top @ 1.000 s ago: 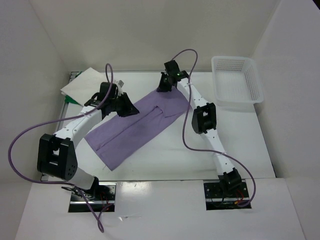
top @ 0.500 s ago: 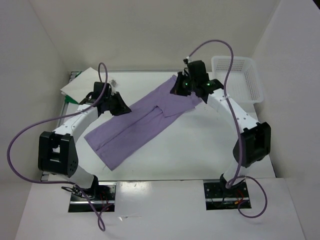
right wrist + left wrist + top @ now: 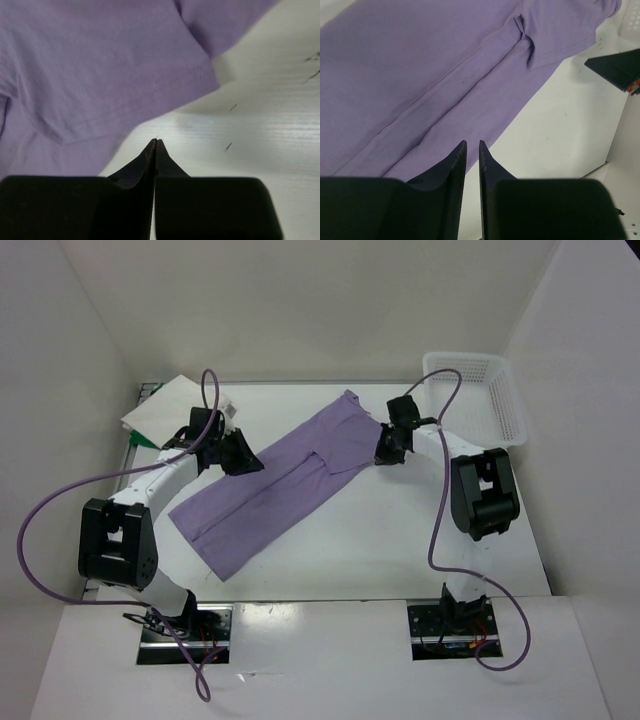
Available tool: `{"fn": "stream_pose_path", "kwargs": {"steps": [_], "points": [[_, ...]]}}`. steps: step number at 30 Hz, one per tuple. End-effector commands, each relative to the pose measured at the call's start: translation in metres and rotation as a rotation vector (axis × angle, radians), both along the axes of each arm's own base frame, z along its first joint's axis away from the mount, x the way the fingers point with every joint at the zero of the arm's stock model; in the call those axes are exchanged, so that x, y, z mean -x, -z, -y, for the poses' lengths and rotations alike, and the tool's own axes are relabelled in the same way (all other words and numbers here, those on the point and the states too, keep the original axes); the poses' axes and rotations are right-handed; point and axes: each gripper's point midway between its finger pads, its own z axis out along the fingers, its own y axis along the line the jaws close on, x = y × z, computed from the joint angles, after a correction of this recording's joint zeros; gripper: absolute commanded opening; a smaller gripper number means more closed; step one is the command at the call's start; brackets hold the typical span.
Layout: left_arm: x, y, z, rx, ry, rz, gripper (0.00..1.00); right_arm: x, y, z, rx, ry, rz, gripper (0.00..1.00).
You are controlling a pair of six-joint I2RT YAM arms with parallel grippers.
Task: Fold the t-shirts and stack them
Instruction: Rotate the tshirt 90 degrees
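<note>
1. Right gripper (image 3: 384,452) has swung off the far end of the lavender t-shirt (image 3: 270,495) and come down at the sleeve hem on the side nearest the white basket (image 3: 500,422). Its elbow now folds back just beside the basket. Left gripper (image 3: 240,453) barely shifts.
2. Lavender t-shirt lies flat on the table (image 3: 400,540) as a long diagonal strip. Its far end is near the basket and its near end is well away from it.
3. Right claw is pinched fully shut with nothing in it. In the wrist view its tips rest on bare table just off the sleeve hem, not on cloth.
4. Left claw stands at a narrow gap over the shirt's long edge, on the side away from the basket. No cloth is visibly pinched.
5. White t-shirt (image 3: 165,410) sits at the back left table corner, with a sliver of green (image 3: 141,440) beside it.
6. Step, as a judgement: lengthwise fold looks done, sleeve end being tidied before the crosswise fold; stacking not started.
7. Next move calls for the right claw to reopen and get under the hem. Both claws then need real grips on the end nearest the basket.
</note>
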Motion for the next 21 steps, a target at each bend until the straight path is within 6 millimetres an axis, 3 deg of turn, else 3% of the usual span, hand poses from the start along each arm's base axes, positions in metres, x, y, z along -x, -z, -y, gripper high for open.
{"fn": "stream_pose_path", "kwargs": {"steps": [1,2,3,5,11,13,14,15,16,17,19,20,21], "points": [[0.001,-0.004,0.004,0.019,0.030,0.031,0.22,-0.035,-0.001,0.003,0.040,0.026,0.078,0.00],[0.000,-0.006,0.006,0.028,0.037,0.039,0.22,-0.038,0.015,0.004,0.055,0.030,0.051,0.00],[0.000,-0.006,0.006,0.034,0.030,0.034,0.22,-0.049,0.013,0.001,0.051,0.031,0.067,0.00],[0.000,-0.010,0.006,0.035,0.030,0.043,0.22,-0.053,0.029,0.000,0.060,0.030,0.031,0.00],[-0.002,-0.032,0.009,0.066,0.019,0.083,0.22,-0.089,0.032,-0.017,0.016,0.006,0.049,0.00],[-0.003,-0.037,0.011,0.080,0.019,0.086,0.22,-0.116,0.029,-0.032,-0.033,-0.009,0.069,0.00],[-0.003,-0.037,0.011,0.080,0.019,0.086,0.22,-0.136,0.003,-0.046,-0.056,-0.028,0.123,0.00],[-0.005,-0.041,0.012,0.088,0.012,0.092,0.22,-0.141,0.014,-0.053,-0.052,-0.037,0.104,0.00],[-0.006,-0.044,0.012,0.088,0.012,0.092,0.23,-0.147,0.005,-0.056,-0.065,-0.044,0.113,0.02],[-0.006,-0.044,0.012,0.088,0.012,0.092,0.23,-0.158,-0.022,-0.069,-0.079,-0.060,0.167,0.05],[-0.005,-0.041,0.010,0.074,0.010,0.085,0.23,-0.153,-0.045,-0.076,-0.084,-0.073,0.182,0.11],[-0.005,-0.041,0.010,0.073,0.010,0.085,0.23,-0.148,-0.053,-0.080,-0.081,-0.091,0.190,0.19],[-0.003,-0.043,0.008,0.066,0.003,0.088,0.24,-0.141,-0.085,-0.080,-0.102,-0.100,0.230,0.24]]}}
